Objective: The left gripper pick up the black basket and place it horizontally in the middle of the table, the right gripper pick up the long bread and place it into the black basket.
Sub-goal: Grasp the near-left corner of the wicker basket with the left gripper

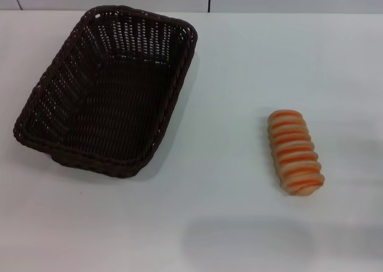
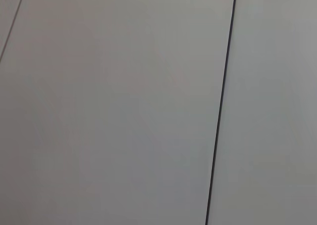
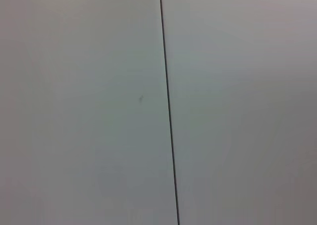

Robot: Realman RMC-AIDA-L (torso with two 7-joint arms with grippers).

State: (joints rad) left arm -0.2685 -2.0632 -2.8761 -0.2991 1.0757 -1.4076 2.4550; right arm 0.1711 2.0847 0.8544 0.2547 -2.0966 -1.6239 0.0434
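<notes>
Neither pair of jaws is showing in any of your three views, so you cannot tell if the left gripper or the right gripper is open, closed or gripping something. No arm is entering the head view at all.

Going from your left to your right in the head view, you are first seeing the black basket (image 1: 108,89). It is sitting upright on the white bench (image 1: 233,74), in the left half and toward the far edge. Its long side is running away from the robot and it is turned a little, so the near end is lying more to the left than the far end. Its inside is holding nothing. The braided rim (image 1: 188,68) on the right side is facing the middle of the bench.

Further to the right, well apart from the basket, the long bread (image 1: 295,151) is lying flat on the bench. It is also pointing mostly away from the robot, with the near end a little more to the right. Nothing is touching it.

Your left wrist view is showing only a pale flat panel surface (image 2: 124,111) with two thin dark seam lines (image 2: 220,111) crossing it. Your right wrist view is showing the same kind of pale surface (image 3: 79,111) with a thin dark seam (image 3: 168,111).
</notes>
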